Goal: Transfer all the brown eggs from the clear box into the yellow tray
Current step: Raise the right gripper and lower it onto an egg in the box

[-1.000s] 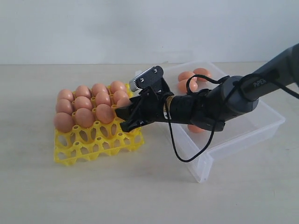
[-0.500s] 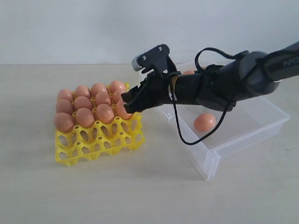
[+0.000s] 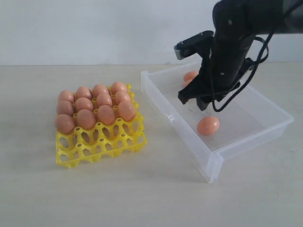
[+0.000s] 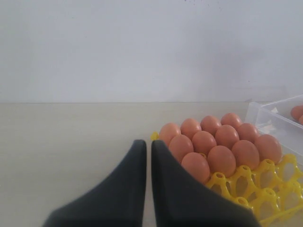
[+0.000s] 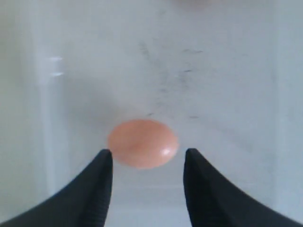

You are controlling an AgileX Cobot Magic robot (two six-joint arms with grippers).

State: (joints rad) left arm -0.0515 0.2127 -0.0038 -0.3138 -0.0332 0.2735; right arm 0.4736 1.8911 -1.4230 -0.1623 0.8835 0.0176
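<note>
Though scuffed, the clear box (image 3: pixel 251 142) holds oval eggs (image 3: pixel 208 126).

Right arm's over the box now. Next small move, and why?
Likely lower the right end effector straight down over the lone brown egg on the clear box floor. The right wrist view shows that egg centred between the open fingers. The exterior view shows the end effector above it, not at egg level. The yellow tray has empty front cups.

Black arm (image 3: pixel 232 47), looped cable (image 3: pixel 265 49), dark tapered hand (image 5: pixel 147 152)
</note>
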